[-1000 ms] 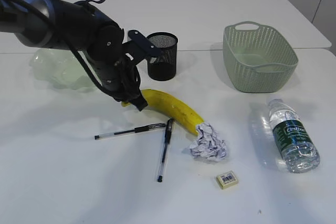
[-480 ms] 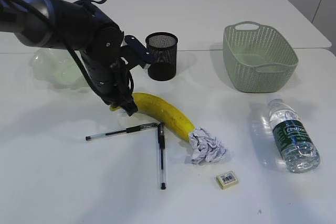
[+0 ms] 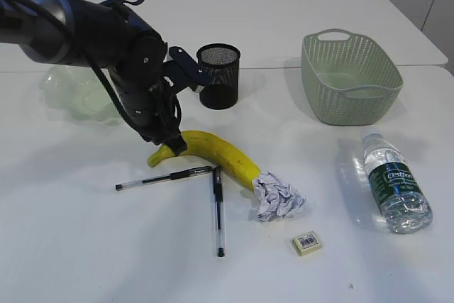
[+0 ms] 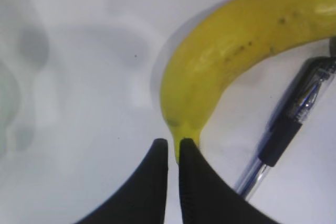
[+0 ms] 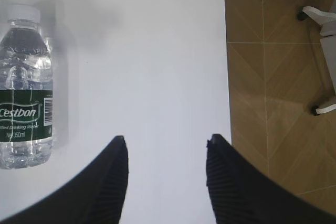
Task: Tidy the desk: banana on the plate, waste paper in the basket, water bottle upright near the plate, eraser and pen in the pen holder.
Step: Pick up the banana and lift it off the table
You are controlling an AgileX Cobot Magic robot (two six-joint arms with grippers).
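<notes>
From my remote seat I see a white desk with the left gripper [image 4: 173, 142] lowered at the stem end of the banana [image 3: 213, 152]; its two black fingers are pressed nearly together, with nothing between their tips. The banana lies on the desk, curving from that stem toward the right and near side, where its far tip touches the ball of crumpled paper [image 3: 279, 198]. Two pens [image 3: 167, 177] lie just near of the banana, one running left to right, the other [image 3: 218, 209] pointing toward me, their ends almost meeting. A small eraser [image 3: 307, 243] sits near the front, just right of the paper. The pale green plate [image 3: 74, 94] is at the far left, partly hidden behind the arm. The black mesh pen holder [image 3: 218, 76] stands upright behind the banana. The green basket [image 3: 350, 76] sits at the far right. The water bottle [image 3: 394, 184] lies on its side near the right edge. The right gripper [image 5: 165, 148] hovers over bare desk beside the bottle, fingers spread wide and holding nothing.
</notes>
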